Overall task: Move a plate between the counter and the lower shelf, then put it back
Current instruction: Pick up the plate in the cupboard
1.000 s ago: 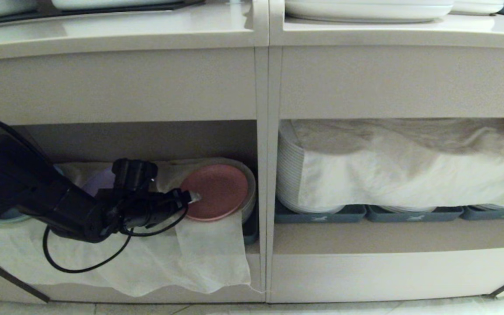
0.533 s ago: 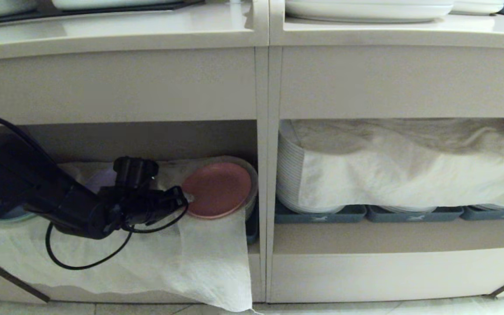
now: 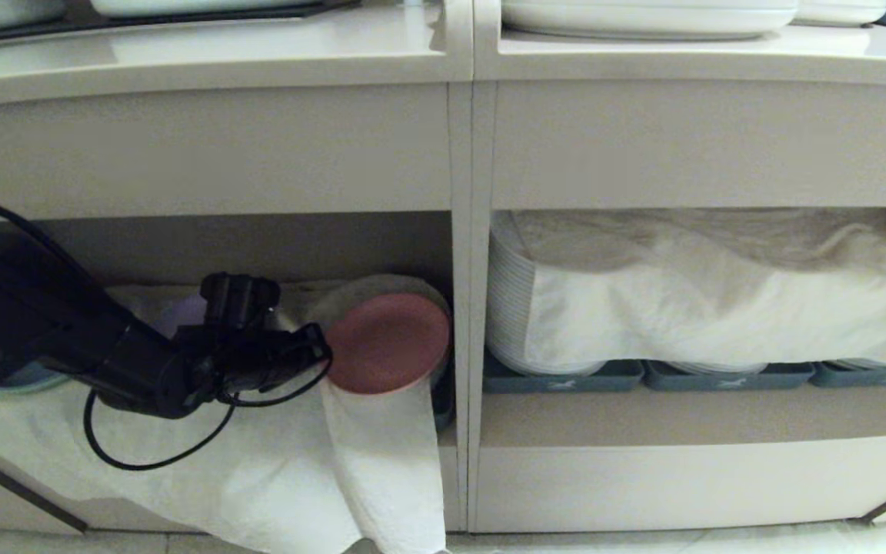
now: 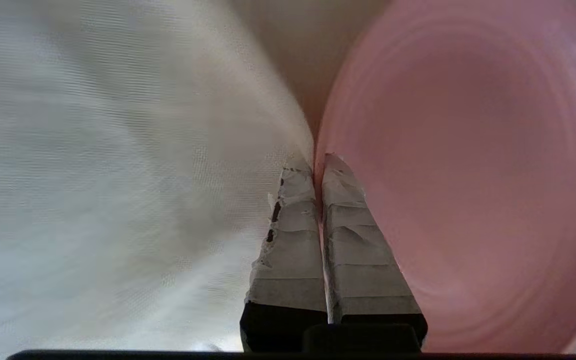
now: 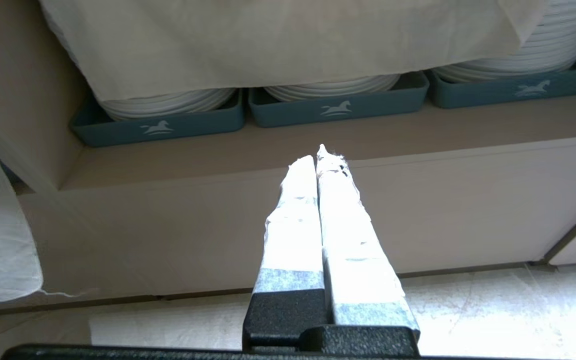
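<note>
Left gripper [image 3: 325,355] pinched the rim of the small round matte pink plastic plate [image 3: 388,342], tilted inside the beige lower shelf [image 3: 443,438] over the white cloth [image 3: 274,462]. Lift to counter not yet done. Right gripper [image 5: 320,160] parked, fingers pressed together.

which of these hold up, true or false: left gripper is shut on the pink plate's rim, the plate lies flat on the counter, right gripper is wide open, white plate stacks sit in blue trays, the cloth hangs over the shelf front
1. The left gripper is shut on the pink plate at its rim: true.
2. The plate lies flat on the counter: false; it is tilted up in the lower shelf.
3. The right gripper is wide open: false; it is shut on nothing.
4. White plate stacks sit in blue trays: true.
5. The white cloth hangs over the shelf front: true.
</note>
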Motion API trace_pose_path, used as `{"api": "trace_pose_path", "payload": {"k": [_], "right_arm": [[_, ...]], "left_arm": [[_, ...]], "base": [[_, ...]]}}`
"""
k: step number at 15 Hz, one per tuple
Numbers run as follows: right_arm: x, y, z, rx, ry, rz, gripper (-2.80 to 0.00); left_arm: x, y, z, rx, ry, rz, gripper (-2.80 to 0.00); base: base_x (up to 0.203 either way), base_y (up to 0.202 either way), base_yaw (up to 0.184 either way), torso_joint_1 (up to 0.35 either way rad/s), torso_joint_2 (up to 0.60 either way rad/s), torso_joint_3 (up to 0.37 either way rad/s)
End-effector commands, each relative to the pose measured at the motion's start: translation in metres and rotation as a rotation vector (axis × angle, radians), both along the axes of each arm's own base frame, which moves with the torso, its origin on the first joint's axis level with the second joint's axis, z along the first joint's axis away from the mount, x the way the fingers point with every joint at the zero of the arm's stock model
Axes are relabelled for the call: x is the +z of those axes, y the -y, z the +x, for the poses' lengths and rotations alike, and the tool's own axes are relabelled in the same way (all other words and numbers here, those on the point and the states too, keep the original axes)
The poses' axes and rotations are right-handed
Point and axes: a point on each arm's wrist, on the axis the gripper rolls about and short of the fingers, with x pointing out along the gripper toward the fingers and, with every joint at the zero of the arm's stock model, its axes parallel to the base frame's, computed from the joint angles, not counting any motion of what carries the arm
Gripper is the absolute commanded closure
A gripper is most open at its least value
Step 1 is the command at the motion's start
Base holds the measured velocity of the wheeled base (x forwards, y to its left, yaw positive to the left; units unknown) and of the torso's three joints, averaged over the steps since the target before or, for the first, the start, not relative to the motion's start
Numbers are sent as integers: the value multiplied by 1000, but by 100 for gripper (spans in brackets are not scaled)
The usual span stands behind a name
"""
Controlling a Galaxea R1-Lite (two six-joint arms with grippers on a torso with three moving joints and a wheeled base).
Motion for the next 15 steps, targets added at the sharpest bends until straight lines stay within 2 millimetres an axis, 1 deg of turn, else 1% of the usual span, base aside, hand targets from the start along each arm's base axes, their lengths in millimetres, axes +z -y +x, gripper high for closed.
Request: {"api": "trace_pose_path", "payload": {"k": [1,15], "right_arm": [[0,0,0,1,0,1,0],[0,0,0,1,0,1,0]], "left_arm": [[2,0,0,12,5,2,0],[1,-4,-1,32,6,11,0]], "base": [[0,0,0,0,0,0],[0,0,0,0,0,0]]}}
